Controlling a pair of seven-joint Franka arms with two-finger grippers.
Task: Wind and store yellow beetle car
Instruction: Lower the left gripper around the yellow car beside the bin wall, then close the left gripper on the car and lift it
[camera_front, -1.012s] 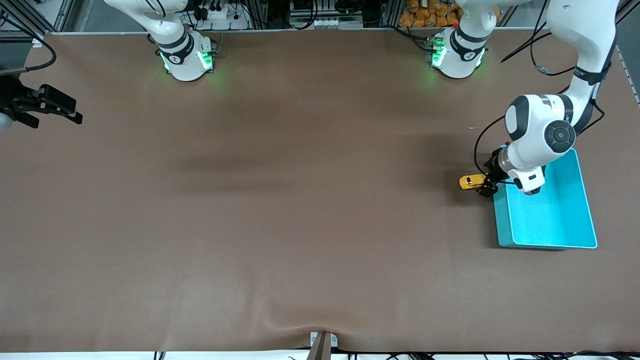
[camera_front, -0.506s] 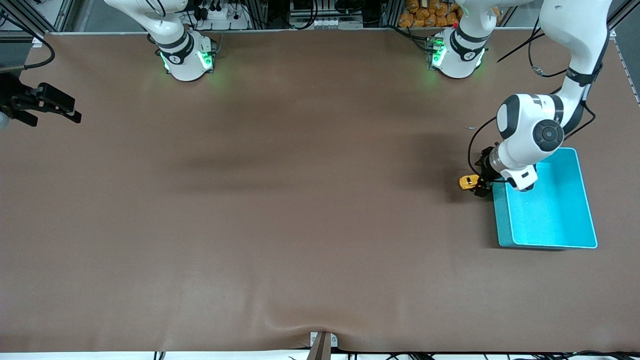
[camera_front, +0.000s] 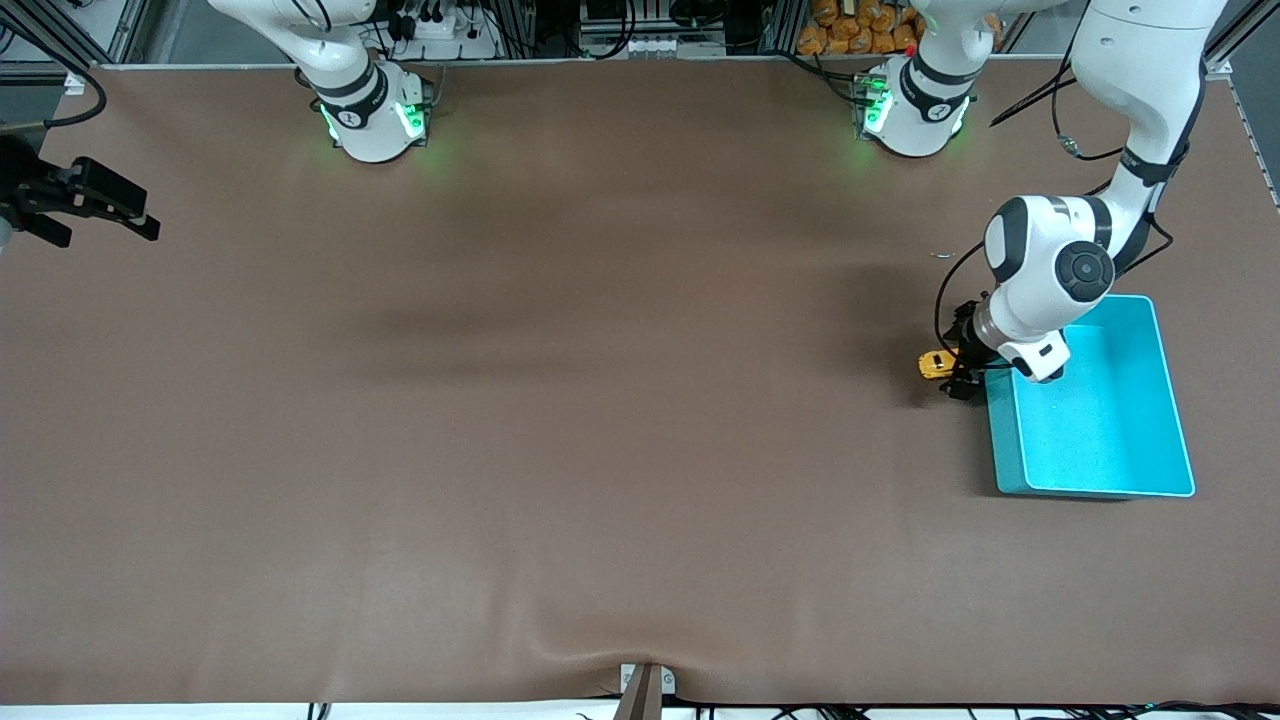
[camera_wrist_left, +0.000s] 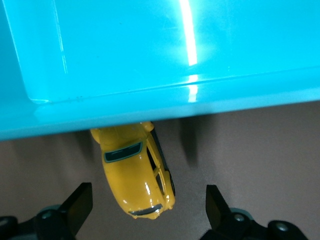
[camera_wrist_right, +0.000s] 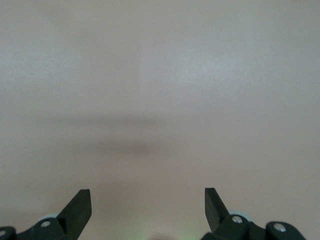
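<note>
The yellow beetle car stands on the brown table, close against the wall of the turquoise bin that faces the right arm's end. My left gripper is low over the car and open. In the left wrist view the car lies between the spread fingers, closer to one and touching neither. The bin's rim hides the car's other end. My left gripper holds nothing. My right gripper waits at the right arm's end of the table, open and empty.
The bin's inside shows nothing in it, and the left arm's wrist hangs over its corner nearest the arms' bases. The robot bases stand along the table's edge farthest from the front camera.
The left arm has shifted off the bin toward the car, and its gripper now covers more of the car. The car has not moved. The right gripper has barely drifted.
</note>
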